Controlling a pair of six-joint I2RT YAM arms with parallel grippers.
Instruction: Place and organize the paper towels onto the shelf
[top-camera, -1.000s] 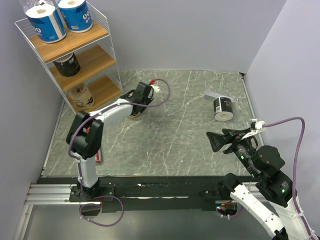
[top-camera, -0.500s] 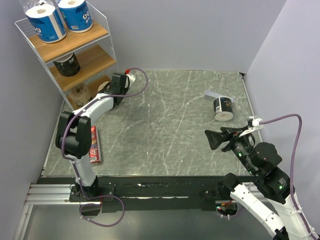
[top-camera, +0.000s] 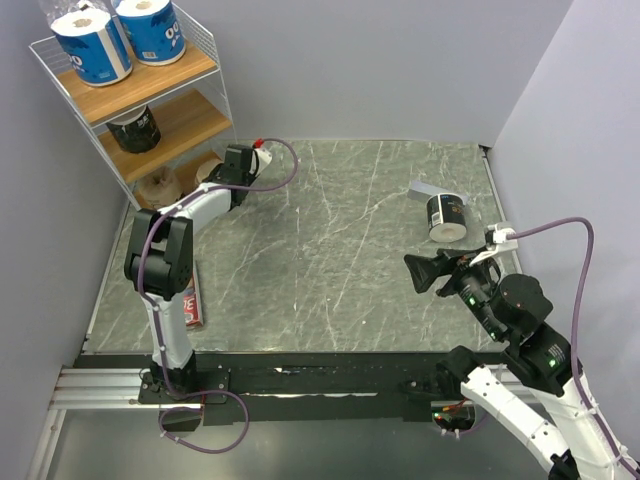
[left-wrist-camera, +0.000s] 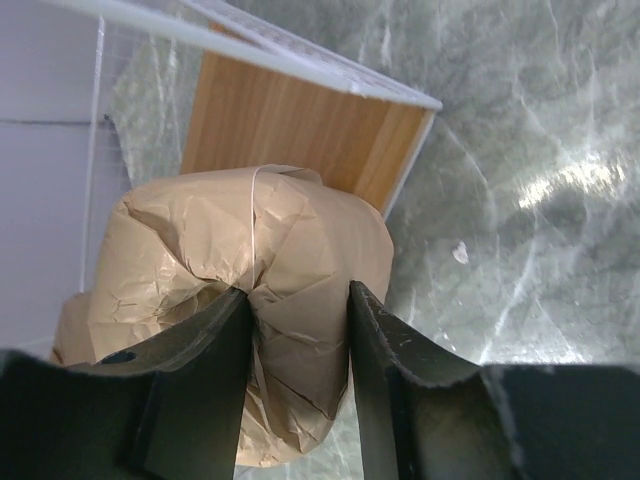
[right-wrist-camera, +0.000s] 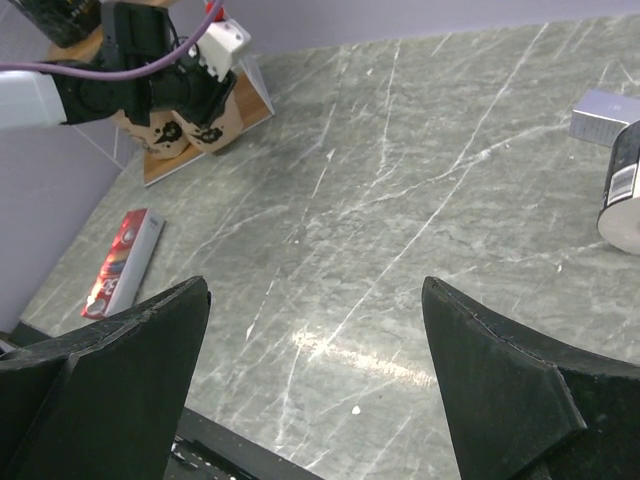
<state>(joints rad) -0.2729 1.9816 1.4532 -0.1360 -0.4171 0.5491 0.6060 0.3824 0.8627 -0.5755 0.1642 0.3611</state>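
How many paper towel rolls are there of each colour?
Blue rolls: 2
Black rolls: 2
Tan rolls: 2
Total: 6

Bright even light, soft shadows, glare on tabletop (left-wrist-camera: 560, 180)

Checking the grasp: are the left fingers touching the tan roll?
Touching. The left wrist view shows the left fingers pressing into the tan roll's crumpled paper, no gap.
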